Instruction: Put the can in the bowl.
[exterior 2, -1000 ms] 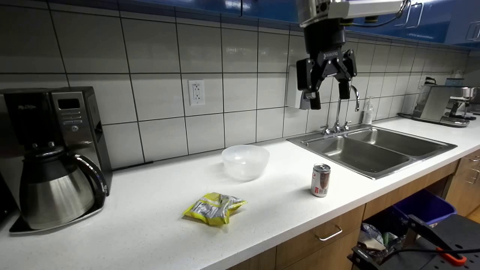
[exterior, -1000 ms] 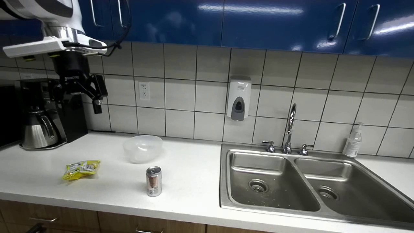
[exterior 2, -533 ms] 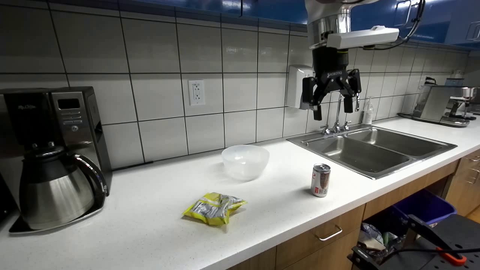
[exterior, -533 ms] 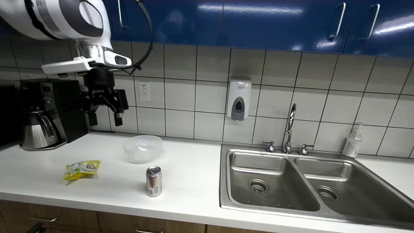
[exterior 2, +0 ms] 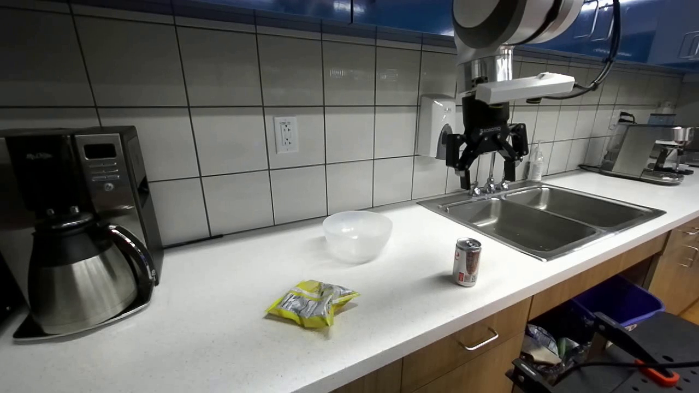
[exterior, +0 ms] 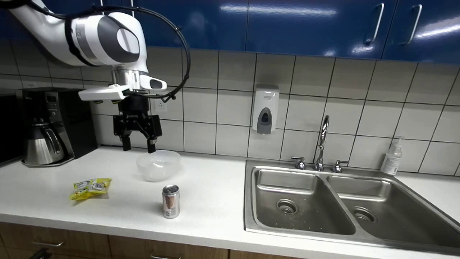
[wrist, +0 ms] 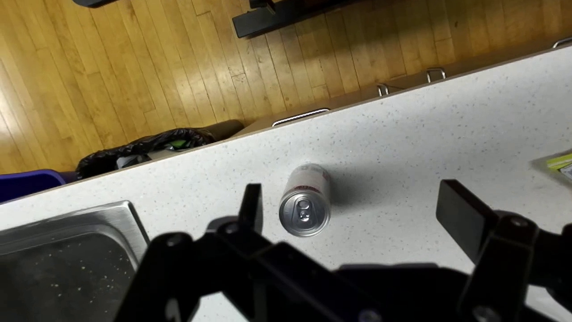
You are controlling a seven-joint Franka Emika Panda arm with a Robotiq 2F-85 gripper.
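Note:
The small silver can (exterior: 171, 202) stands upright on the white counter near its front edge; it also shows in an exterior view (exterior 2: 467, 263) and the wrist view (wrist: 307, 201). The translucent bowl (exterior: 158, 169) stands behind the can, toward the tiled wall, and appears in an exterior view (exterior 2: 357, 240); it is out of the wrist view. My gripper (exterior: 139, 145) is open and empty, well above the counter; it shows in an exterior view too (exterior 2: 487, 176). In the wrist view the open fingers (wrist: 351, 210) frame the can below, which lies nearer the left finger.
A yellow-green packet (exterior 2: 312, 303) lies on the counter (exterior 2: 218, 305). A coffee maker with a carafe (exterior 2: 82, 273) stands at one end. A double sink (exterior: 302, 205) with a faucet (exterior: 321, 144) is on the can's other side. Blue cabinets (exterior: 201, 21) hang above.
My gripper has come down and, in an exterior view, moved right toward the bowl and can. It stays open. The can, bowl and packet have not moved.

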